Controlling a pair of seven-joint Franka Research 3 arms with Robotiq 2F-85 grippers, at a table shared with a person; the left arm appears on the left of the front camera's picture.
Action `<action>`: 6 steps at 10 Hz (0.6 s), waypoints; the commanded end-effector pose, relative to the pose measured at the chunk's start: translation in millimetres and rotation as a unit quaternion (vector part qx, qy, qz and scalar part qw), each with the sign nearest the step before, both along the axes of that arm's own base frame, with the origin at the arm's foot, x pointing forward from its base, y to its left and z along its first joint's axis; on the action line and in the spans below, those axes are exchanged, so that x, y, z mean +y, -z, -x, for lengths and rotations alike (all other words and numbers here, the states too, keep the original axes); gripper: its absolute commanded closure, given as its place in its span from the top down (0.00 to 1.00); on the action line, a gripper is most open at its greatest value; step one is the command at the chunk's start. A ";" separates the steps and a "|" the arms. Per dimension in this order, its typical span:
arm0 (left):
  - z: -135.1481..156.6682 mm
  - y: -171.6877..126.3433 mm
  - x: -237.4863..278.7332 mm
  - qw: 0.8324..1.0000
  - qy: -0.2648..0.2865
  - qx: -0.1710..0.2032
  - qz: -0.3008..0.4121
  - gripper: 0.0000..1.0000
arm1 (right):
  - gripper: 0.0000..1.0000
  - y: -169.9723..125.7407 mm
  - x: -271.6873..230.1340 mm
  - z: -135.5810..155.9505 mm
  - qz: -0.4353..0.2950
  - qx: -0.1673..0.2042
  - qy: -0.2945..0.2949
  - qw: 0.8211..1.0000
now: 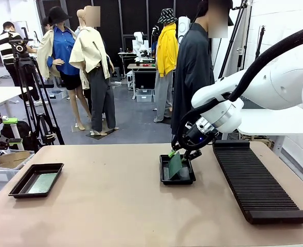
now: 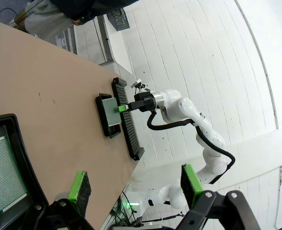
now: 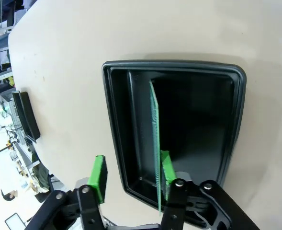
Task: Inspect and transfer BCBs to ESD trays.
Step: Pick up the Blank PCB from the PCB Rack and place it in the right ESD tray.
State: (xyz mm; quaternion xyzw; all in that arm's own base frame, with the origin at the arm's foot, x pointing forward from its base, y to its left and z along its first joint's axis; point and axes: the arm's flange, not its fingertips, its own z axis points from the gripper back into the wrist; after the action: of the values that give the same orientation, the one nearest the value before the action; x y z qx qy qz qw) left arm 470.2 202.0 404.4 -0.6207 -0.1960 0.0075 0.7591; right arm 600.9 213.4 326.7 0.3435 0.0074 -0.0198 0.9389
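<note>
A green BCB point(image 3: 155, 139) stands on its edge inside the middle ESD tray point(image 3: 112, 120), tilted point(image 1: 175, 164). My right gripper point(image 3: 132, 175) is over that tray point(image 1: 178, 181) with its jaws apart. The board rests against one green pad point(image 3: 165, 171); the other pad point(image 3: 98, 177) is well clear of it. A second ESD tray point(image 1: 17, 193) at the table's left front holds a BCB point(image 1: 43, 182) lying flat. Above that tray point(image 2: 14, 124) and its board point(image 2: 4, 172), my left gripper point(image 2: 135, 181) hangs open and holds nothing.
A long black ribbed rack point(image 1: 254, 185) lies to the right of the middle tray, close beside it point(image 2: 129, 129). A person in a dark shirt point(image 1: 192, 67) stands at the far edge. Bare tabletop point(image 1: 110, 190) separates the two trays.
</note>
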 end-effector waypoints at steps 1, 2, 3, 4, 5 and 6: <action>1.1 -1.8 0.6 1.000 -0.002 -0.002 -0.001 1.00 | 1.00 -12.4 5.4 18.6 0.019 -0.003 0.027 0.999; 1.1 -1.8 0.6 1.000 -0.002 -0.002 -0.001 1.00 | 1.00 -19.5 8.3 21.5 0.032 0.001 0.035 0.999; 1.1 -1.8 0.6 1.000 -0.002 -0.002 -0.001 1.00 | 1.00 -25.9 11.6 22.2 0.044 0.005 0.041 0.998; 1.1 -1.8 0.6 1.000 -0.002 -0.002 -0.001 1.00 | 1.00 -29.8 13.3 20.7 0.056 0.012 0.046 0.997; 1.1 -1.8 0.6 1.000 -0.002 -0.002 -0.001 1.00 | 1.00 -32.5 14.3 19.9 0.070 0.024 0.057 0.996; 1.1 -1.8 0.6 1.000 -0.002 -0.002 -0.001 1.00 | 1.00 -36.5 15.5 19.5 0.084 0.033 0.062 0.994</action>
State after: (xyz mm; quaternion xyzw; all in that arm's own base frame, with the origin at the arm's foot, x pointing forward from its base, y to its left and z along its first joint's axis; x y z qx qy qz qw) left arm 470.2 202.1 404.4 -0.6207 -0.1960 0.0075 0.7591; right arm 580.5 225.0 359.1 0.2870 0.0078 -0.0704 0.9553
